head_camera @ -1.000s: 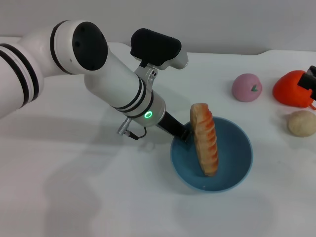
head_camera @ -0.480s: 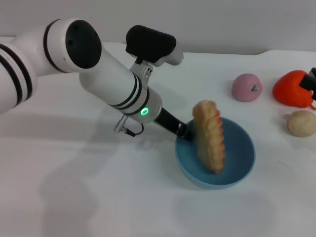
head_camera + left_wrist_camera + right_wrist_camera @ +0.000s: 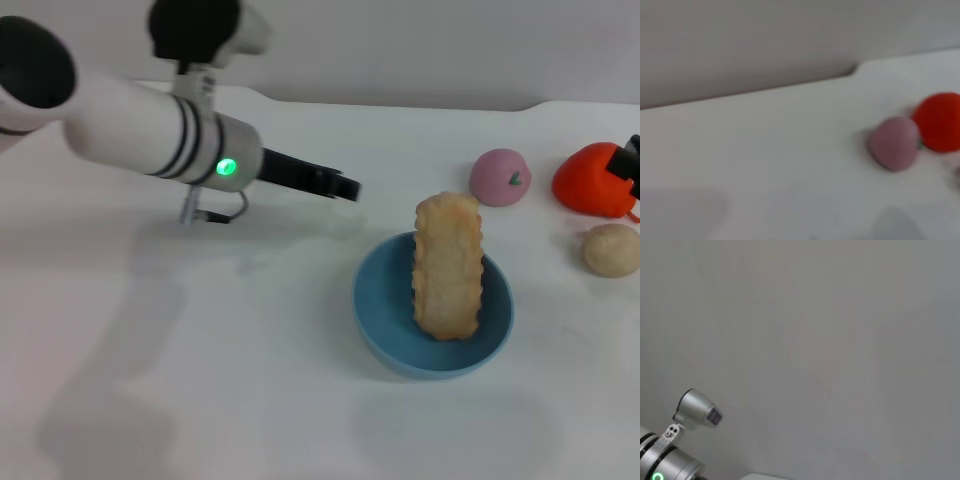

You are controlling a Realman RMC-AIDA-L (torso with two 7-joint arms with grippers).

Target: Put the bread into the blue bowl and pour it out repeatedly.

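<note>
The bread (image 3: 448,268) lies in the blue bowl (image 3: 385,318) with its flat pale underside up, its far end leaning on the bowl's far rim. The bowl stands upright on the white table, right of centre in the head view. My left gripper (image 3: 345,187) hovers above the table to the left of and behind the bowl, open, clear of the rim and holding nothing. Only a black piece of my right gripper (image 3: 631,163) shows at the right edge, beside the red fruit. Neither wrist view shows the bread or the bowl.
A pink fruit (image 3: 499,177) (image 3: 894,143), a red fruit (image 3: 592,179) (image 3: 939,121) and a small beige ball (image 3: 611,249) sit at the far right of the table (image 3: 250,380). A grey wall rises behind the table's back edge.
My left gripper has let go of the bowl's rim and drawn back up and to the left. The bowl settled level, and the bread turned over to rest with its pale underside up.
</note>
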